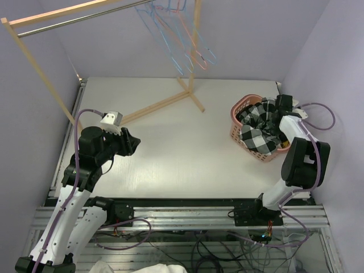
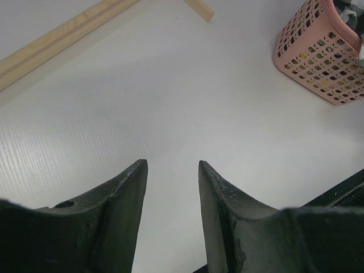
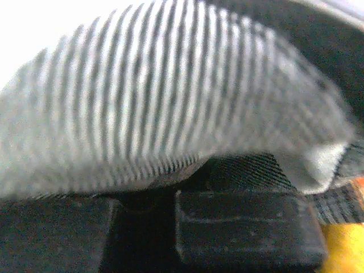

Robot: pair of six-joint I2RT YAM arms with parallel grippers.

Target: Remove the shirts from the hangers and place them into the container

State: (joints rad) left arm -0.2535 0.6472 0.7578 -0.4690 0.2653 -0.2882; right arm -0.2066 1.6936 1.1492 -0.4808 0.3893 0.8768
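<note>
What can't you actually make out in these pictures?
- Whether the right gripper grips the shirt: in the top view its fingertips are hidden by wrist and cloth at the basket, and the right wrist view is blurred cloth.
- How many hangers there are: in the top view the thin wires overlap and reach the top edge.
- The yellow thing: in the right wrist view it is cut off at the corner.

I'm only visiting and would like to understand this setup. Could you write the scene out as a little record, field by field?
Shirt: checked shirt, black and white, bunched inside the basket
Basket: pink basket with slotted sides, on the right side of the table
Hangers: blue and pink wire hangers, bare, on the wooden rack
Left pincer: left pincer open, empty, over bare table
Right pincer: right pincer shut, at the basket, close under striped cloth; a grip on cloth cannot be told
</note>
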